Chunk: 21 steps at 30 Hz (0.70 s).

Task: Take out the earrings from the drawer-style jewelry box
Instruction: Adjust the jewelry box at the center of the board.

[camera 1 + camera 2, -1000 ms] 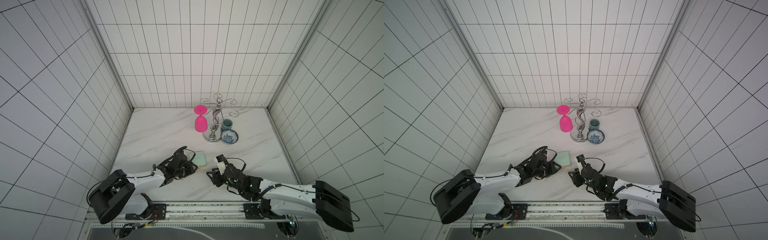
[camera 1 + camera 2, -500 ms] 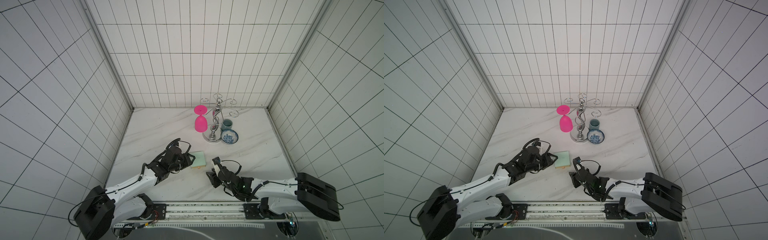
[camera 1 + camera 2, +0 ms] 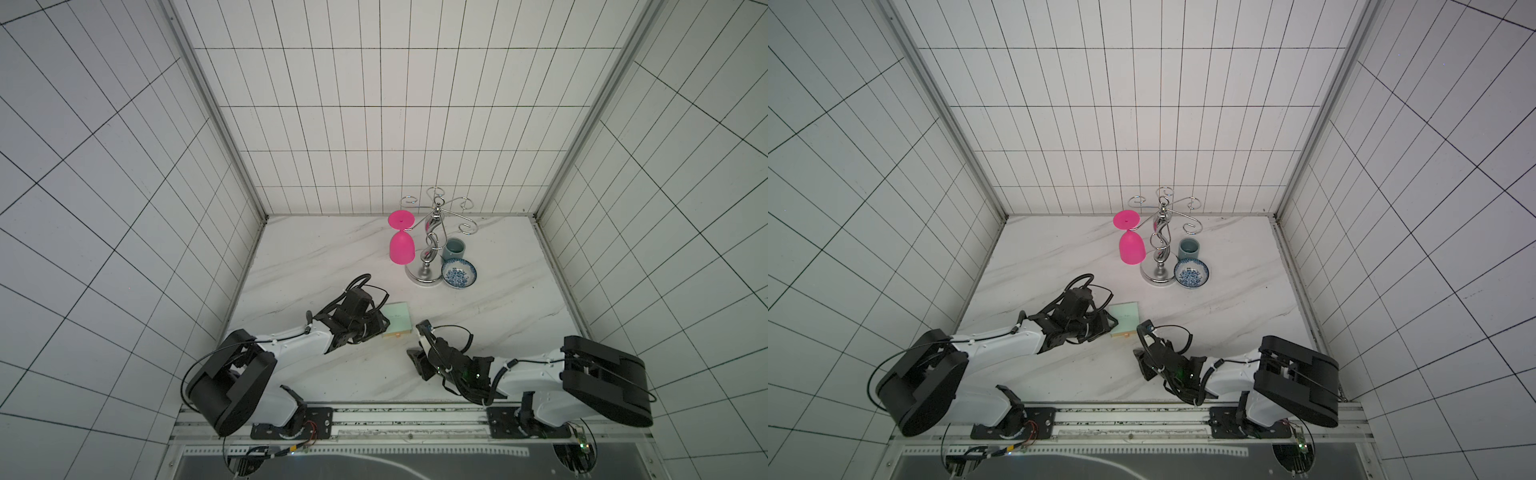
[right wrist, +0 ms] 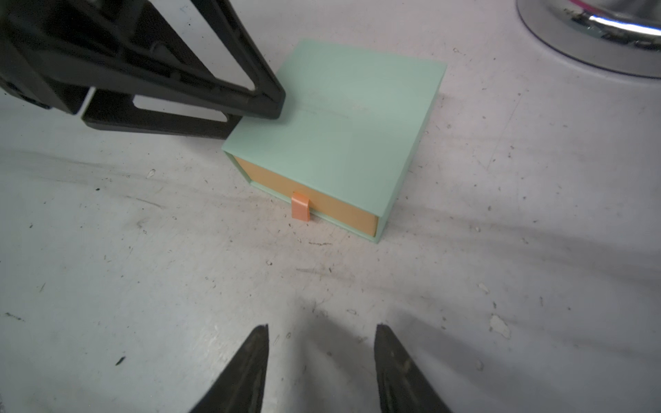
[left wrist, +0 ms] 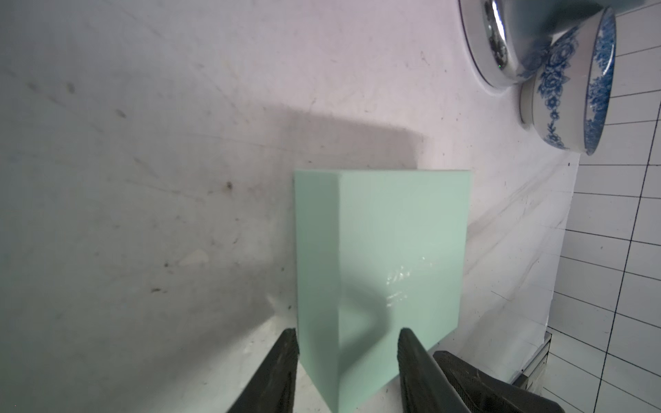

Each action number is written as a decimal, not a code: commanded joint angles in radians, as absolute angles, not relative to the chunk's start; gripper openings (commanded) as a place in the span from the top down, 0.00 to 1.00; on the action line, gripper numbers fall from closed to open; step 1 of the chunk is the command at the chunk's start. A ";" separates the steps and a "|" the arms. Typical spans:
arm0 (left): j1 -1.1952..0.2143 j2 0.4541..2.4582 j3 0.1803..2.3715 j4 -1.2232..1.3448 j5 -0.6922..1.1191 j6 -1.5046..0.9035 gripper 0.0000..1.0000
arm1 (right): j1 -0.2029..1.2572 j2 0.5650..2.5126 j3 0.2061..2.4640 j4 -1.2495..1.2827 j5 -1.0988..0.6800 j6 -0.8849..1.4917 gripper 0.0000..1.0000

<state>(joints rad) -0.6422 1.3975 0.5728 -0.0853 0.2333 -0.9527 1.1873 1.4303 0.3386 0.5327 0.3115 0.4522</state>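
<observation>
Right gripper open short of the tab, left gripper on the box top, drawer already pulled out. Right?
No. Right wrist view shows the drawer shut, flush in the box. The rest holds: right gripper open short of the tab, left gripper on the box top.

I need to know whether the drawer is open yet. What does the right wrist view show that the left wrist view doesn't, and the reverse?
Only the right wrist view: the box from its drawer side, with the tan drawer front flush in the sleeve, so closed; the tab; the right gripper, open, short of the tab.
Only the left wrist view: the bowl and the tiled wall.
Both: the box, the left gripper straddling its corner, the stand base. No earrings show in either.
</observation>
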 commanded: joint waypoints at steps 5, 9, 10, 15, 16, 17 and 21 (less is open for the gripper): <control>-0.677 1.414 0.569 -0.036 0.197 -0.999 0.60 | 1.195 1.489 0.393 0.668 0.389 0.376 0.50; -0.689 1.435 0.586 -0.044 0.188 -0.994 0.62 | 1.192 1.545 0.425 0.658 0.436 0.367 0.52; -0.690 1.436 0.587 -0.046 0.183 -0.993 0.63 | 1.186 1.551 0.426 0.659 0.444 0.366 0.52; -0.690 1.453 0.598 -0.058 0.179 -0.979 0.63 | 1.145 1.579 0.432 0.696 0.407 0.337 0.52; -0.689 1.454 0.599 -0.059 0.178 -0.977 0.63 | 1.139 1.585 0.438 0.699 0.400 0.329 0.51; -0.690 1.457 0.601 -0.061 0.176 -0.975 0.63 | 1.134 1.594 0.443 0.707 0.389 0.319 0.51; -0.689 1.466 0.608 -0.060 0.179 -0.969 0.63 | 1.131 1.631 0.479 0.715 0.364 0.289 0.51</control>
